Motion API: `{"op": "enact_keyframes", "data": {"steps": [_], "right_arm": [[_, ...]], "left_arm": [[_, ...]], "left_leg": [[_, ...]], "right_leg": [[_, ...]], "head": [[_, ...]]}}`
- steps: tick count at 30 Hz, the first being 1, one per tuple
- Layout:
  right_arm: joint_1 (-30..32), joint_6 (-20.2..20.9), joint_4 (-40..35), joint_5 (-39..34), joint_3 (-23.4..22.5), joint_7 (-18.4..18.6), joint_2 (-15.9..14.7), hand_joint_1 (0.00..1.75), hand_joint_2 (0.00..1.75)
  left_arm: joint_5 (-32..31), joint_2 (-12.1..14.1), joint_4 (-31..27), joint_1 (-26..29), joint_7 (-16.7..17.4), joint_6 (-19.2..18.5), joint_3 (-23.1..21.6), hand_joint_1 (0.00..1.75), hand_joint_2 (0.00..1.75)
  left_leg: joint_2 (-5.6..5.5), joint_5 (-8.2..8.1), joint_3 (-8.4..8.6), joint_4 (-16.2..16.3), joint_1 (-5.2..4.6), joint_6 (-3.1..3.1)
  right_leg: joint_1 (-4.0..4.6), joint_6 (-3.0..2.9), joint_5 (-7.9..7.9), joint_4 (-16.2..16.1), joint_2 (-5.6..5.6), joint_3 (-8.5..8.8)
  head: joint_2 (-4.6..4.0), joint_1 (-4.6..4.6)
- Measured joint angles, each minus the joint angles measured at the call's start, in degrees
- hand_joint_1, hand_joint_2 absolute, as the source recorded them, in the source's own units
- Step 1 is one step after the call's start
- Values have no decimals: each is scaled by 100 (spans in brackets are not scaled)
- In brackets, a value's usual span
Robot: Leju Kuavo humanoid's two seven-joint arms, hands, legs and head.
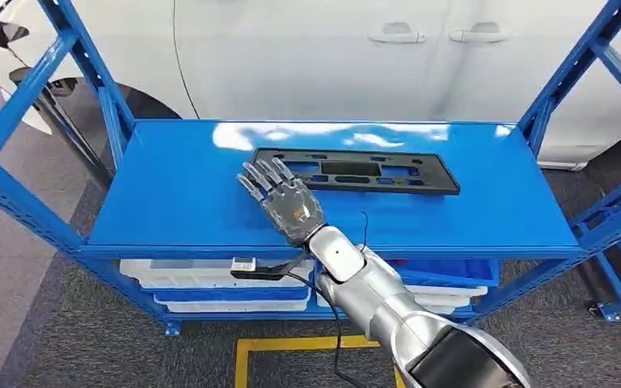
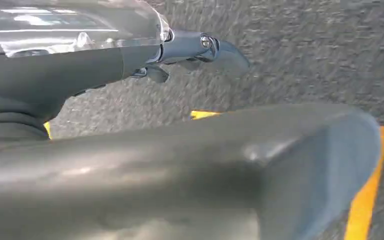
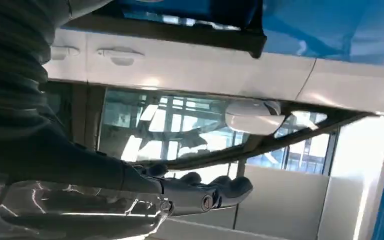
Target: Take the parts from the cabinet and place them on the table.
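A flat black plastic part [image 1: 372, 171] with several cut-outs lies toward the back of the blue shelf top [image 1: 170, 194]. My right hand [image 1: 283, 198] hovers over the shelf just in front of the part's left end, back of the hand up and fingers spread, holding nothing. In the right wrist view the right hand's fingers [image 3: 215, 192] stretch out straight, with the white car beyond them and the black part [image 3: 180, 27] at the picture's top edge. My left hand [image 2: 195, 50] hangs over the grey floor with nothing in it, fingers extended.
Blue uprights [image 1: 89, 73] frame the shelf on both sides. White and blue bins [image 1: 210, 279] sit on the level below. A white car [image 1: 331, 56] stands close behind the rack. Yellow tape [image 1: 291, 343] marks the carpet in front.
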Motion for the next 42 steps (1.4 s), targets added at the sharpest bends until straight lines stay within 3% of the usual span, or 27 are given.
{"op": "enact_keyframes", "data": {"steps": [1, 2, 3, 6, 8, 10, 12, 13, 16, 17, 19, 21, 23, 26, 27, 29, 31, 32, 33, 34, 36, 37, 38, 39, 40, 41, 42], "right_arm": [[19, 40, 42, 13, 4, 38, -4, 0, 175], [41, 59, 81, 26, 15, 64, -9, 0, 175], [52, 72, 109, 48, 28, 89, -13, 0, 175], [40, 155, 179, 101, 39, 184, -13, 0, 175], [29, 177, 241, 116, 39, 247, -17, 0, 175], [30, 199, 284, 118, 39, 299, -22, 0, 175], [27, 249, 304, 125, 39, 352, -17, 0, 175], [16, 265, 322, 133, 39, 376, -17, 0, 175], [10, 369, 372, 183, 42, 459, -17, 0, 175], [29, 378, 396, 186, 42, 479, -17, 0, 175], [40, 402, 433, 199, 42, 527, -17, 0, 175], [33, 437, 457, 199, 42, 579, -17, 0, 175], [11, 477, 492, 199, 42, 625, -24, 0, 175], [8, 562, 531, 197, 42, 763, -55, 0, 175], [-5, 615, 538, 186, 39, 846, -72, 0, 175], [-51, 713, 558, 181, 35, 1006, -144, 0, 175], [-64, 861, 603, 181, 15, 1252, -255, 0, 175], [-67, 932, 619, 184, 4, 1380, -315, 0, 175], [-86, 1004, 632, 184, -20, 1540, -378, 0, 175], [-117, 1076, 647, 184, -53, 1668, -433, 0, 175], [-185, 1258, 671, 184, -129, 1901, -552, 0, 175], [-213, 1346, 687, 184, -166, 1999, -612, 0, 175], [-248, 1454, 704, 181, -203, 2099, -660, 28, 175], [-273, 1563, 708, 179, -246, 2199, -677, 136, 175], [-284, 1662, 715, 175, -291, 2271, -713, 136, 175], [-293, 1762, 728, 168, -339, 2330, -763, 175, 175], [-311, 1865, 735, 149, -383, 2354, -791, 175, 175]], "left_arm": [[-6, 4, 0, -1, 0, -7, -2, 0, 0], [-9, 9, 0, 3, 4, -13, -4, 0, 0], [-15, 11, 0, 2, 13, -20, -9, 0, 0], [-55, 11, 0, 0, 26, -33, -41, 0, 0], [-63, 7, 9, -15, 31, -39, -57, 0, 0], [-63, 15, 9, -16, 37, -39, -68, 0, 0], [-66, 42, 7, -25, 42, -42, -87, 0, 0], [-68, 42, 7, -38, 33, -46, -92, 0, 0], [-83, 42, 9, -35, 37, -55, -96, 0, 0], [-83, 44, 7, -23, 37, -55, -96, 0, 0], [-94, 57, 7, -23, 42, -59, -98, 0, 0], [-109, 72, 7, -32, 39, -68, -101, 0, 0], [-118, 76, 9, -44, 42, -70, -101, 0, 0], [-116, 81, 9, -43, 26, -85, -109, 0, 0], [-107, 81, 9, -41, 9, -90, -109, 0, 0], [-74, 83, 7, -44, -24, -94, -114, 0, 0], [-63, 87, 7, -46, -61, -94, -116, 0, 0], [-59, 87, 7, -33, -77, -94, -116, 0, 0], [-57, 90, 7, -17, -92, -98, -116, 0, 0], [-57, 92, 7, -4, -101, -103, -116, 0, 0], [-57, 90, 9, 3, -116, -109, -122, 0, 0], [-57, 90, 9, 1, -125, -109, -129, 0, 0], [-57, 90, 9, -9, -138, -112, -136, 0, 0], [-57, 90, 7, -8, -142, -112, -140, 0, 0], [-57, 92, 7, -9, -144, -114, -140, 0, 0], [-57, 92, 9, -14, -149, -118, -142, 0, 0], [-57, 92, 7, -19, -149, -123, -149, 0, 0]], "left_leg": [[-1, -32, 26, 0, -4, 8], [-9, -63, 62, 0, -9, 5], [-14, -96, 106, 1, -12, 4], [-23, -235, 304, -5, -28, -27], [-32, -304, 327, -7, -64, -95], [-14, -329, 359, -75, -32, -149], [-3, -400, 452, -99, -40, -198], [0, -485, 381, 107, -48, -218], [0, -971, -390, 1436, -27, -275], [0, -964, -610, 1711, -24, -288], [1, -489, -603, 1350, -23, -296], [7, 203, -220, 317, -20, -271], [4, 161, -42, -42, -64, -201], [1, 127, -79, -14, -67, -101], [4, 134, -35, -67, -23, -57], [9, 112, -11, -76, -26, -10], [8, 92, -3, -75, -27, 19], [7, 80, 6, -71, -27, 25], [3, 63, 26, -68, -27, 24], [0, 44, 57, -63, -27, 18], [-9, -9, 140, -54, -27, -4], [-12, -29, 162, -56, -27, -20], [-18, -54, 155, -34, -70, -60], [-15, -54, 158, -47, -58, -80], [-15, -64, 176, -65, -55, -115], [-15, -57, 204, -98, -55, -146], [-15, -75, 227, -102, -66, -182]], "right_leg": [[0, 5, -101, 452, 0, -303], [1, 0, -44, 617, 0, -480], [3, -16, 148, 496, 1, -496], [51, -161, 1094, -933, 1, 34], [101, -209, 1007, -1261, -3, 177], [121, -249, 963, -1239, 8, 173], [31, -274, 956, -1381, 20, 328], [30, -317, 927, -1417, 10, 398], [53, -372, 825, -1415, 2, 502], [59, -379, 790, -1408, 8, 534], [59, -361, 699, -1385, 29, 636], [59, -324, 582, -1359, 34, 783], [99, -261, 519, -1319, 52, 783], [83, -204, 507, -1338, 41, 773], [86, -151, 445, -1309, 37, 771], [65, -86, 210, -824, 28, 536], [34, -45, -155, 169, 24, -30], [20, -32, -191, 506, 24, -256], [9, -28, -107, 557, 21, -339], [3, -34, 116, 332, 17, -282], [6, -82, 761, -755, 6, 187], [20, -123, 898, -1209, 2, 374], [60, -131, 829, -1300, 0, 423], [63, -143, 839, -1293, 5, 412], [74, -164, 824, -1293, 16, 414], [81, -194, 819, -1298, 18, 429], [31, -235, 840, -1360, 20, 470]], "head": [[0, 2], [0, 0], [0, 0], [0, 2], [0, 2], [0, 0], [0, 0], [0, -2], [0, 0], [0, 0], [0, 0], [0, 0], [0, 0], [0, 0], [0, 0], [0, 0], [0, 0], [0, 0], [0, 0], [0, 0], [0, 0], [-2, 0], [-2, 0], [-2, 0], [0, 0], [0, 0], [0, 0]]}}
